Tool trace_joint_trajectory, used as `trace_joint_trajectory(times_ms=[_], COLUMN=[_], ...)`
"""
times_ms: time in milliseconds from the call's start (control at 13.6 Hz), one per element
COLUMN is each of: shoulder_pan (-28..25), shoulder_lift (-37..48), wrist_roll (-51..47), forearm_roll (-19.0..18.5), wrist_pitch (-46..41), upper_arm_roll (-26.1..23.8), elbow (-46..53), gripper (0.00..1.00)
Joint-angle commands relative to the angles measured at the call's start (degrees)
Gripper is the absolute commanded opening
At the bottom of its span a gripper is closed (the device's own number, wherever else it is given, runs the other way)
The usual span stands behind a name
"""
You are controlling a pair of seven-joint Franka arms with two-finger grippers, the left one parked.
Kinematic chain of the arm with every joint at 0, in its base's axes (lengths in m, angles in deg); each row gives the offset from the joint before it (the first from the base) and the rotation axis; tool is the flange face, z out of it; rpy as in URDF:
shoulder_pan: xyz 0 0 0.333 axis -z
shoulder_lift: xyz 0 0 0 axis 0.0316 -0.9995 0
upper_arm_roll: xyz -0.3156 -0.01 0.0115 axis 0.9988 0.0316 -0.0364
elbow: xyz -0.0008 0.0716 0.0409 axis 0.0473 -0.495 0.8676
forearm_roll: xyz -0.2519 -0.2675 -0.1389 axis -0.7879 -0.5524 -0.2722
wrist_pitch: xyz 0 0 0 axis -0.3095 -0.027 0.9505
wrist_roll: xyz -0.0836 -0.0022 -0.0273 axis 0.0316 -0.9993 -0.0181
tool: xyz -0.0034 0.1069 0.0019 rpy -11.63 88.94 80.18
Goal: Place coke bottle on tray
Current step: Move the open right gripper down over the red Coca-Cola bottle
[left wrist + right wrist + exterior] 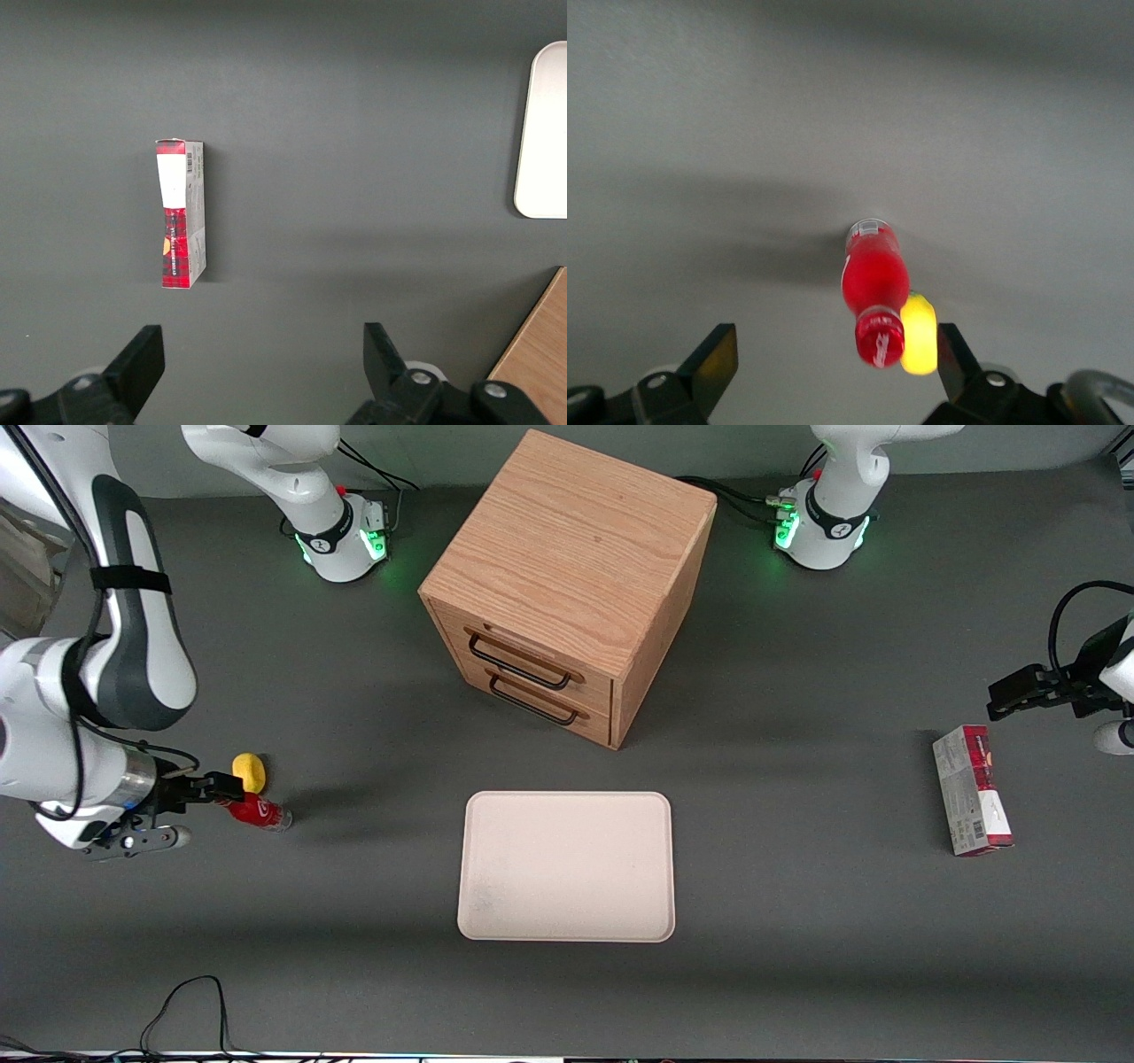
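The coke bottle (259,812) is small and red with a red cap. It seems to stand upright on the dark table toward the working arm's end, cap toward my gripper. In the right wrist view the coke bottle (873,288) points its cap at the camera. My right gripper (202,810) is open and empty, close to the cap end. In the wrist view the gripper (835,354) has its fingers wide apart, with the cap between them near one finger. The cream-white tray (567,865) lies empty mid-table, near the front camera.
A yellow lemon-like lump (249,771) sits right beside the bottle and also shows in the right wrist view (919,334). A wooden two-drawer cabinet (567,584) stands farther from the front camera than the tray. A red-and-white carton (972,802) lies toward the parked arm's end.
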Motion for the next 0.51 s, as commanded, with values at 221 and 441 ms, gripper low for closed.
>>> trace_joint_trajectory(times_ms=[221, 441], shoulder_pan=[0.3, 0.3], shoulder_lift=[0.8, 0.5], wrist_roll=[3.9, 4.2], forearm_roll=[-0.7, -0.7], wrist_pitch=[7.7, 7.8], upper_arm_roll=[1.2, 1.7], elbow=[-7.0, -7.2], gripper=[1.0, 1.0])
